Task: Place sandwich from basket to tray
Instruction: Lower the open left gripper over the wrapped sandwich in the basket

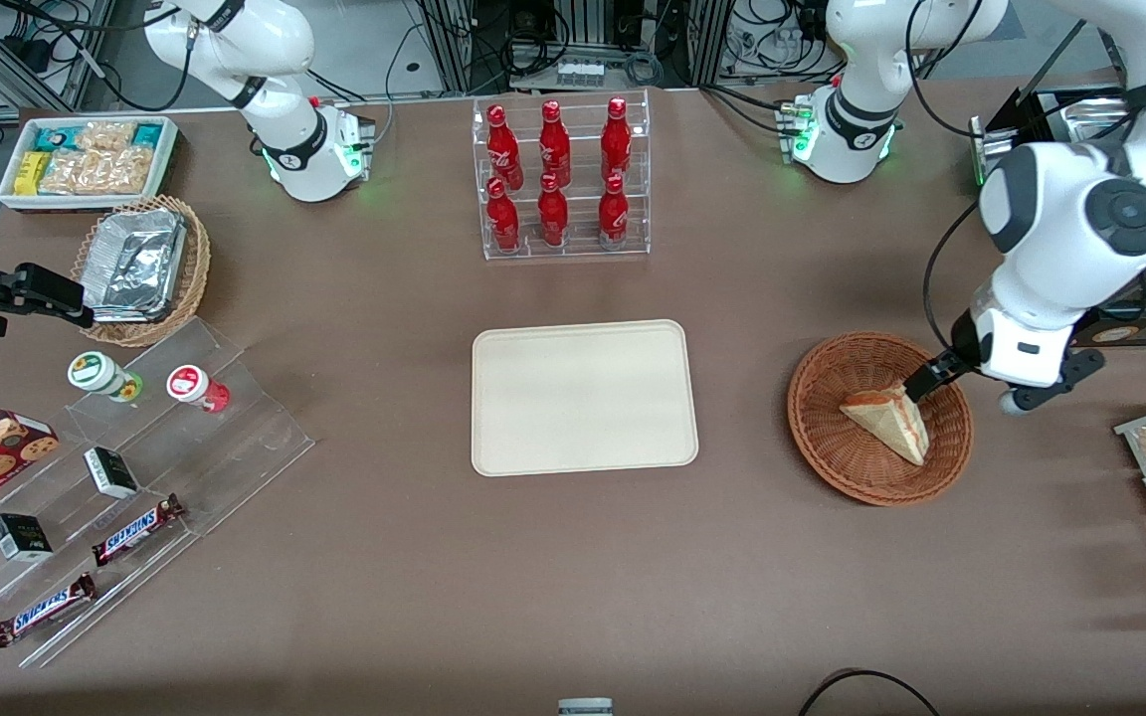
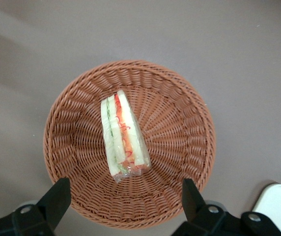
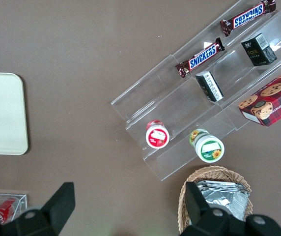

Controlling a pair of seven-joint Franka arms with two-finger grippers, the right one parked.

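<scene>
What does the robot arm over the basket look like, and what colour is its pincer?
The working arm is glossy white with rounded, bulging joints and dark grey round caps. A black cable loops along it, and its base glows green. Its pincer has two black, wedge-shaped fingers, spread wide open, on a black mount above the wicker basket holding the sandwich.

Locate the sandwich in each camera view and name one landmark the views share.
Front view: the sandwich lies in the basket, toward the working arm's end of the table, with the gripper just above it.
Left wrist view: the sandwich lies mid-basket, filling edge up, between the open fingers.
Right wrist view: not in it.
Shared landmark: the cream tray, whose corner shows in the wrist view.
</scene>
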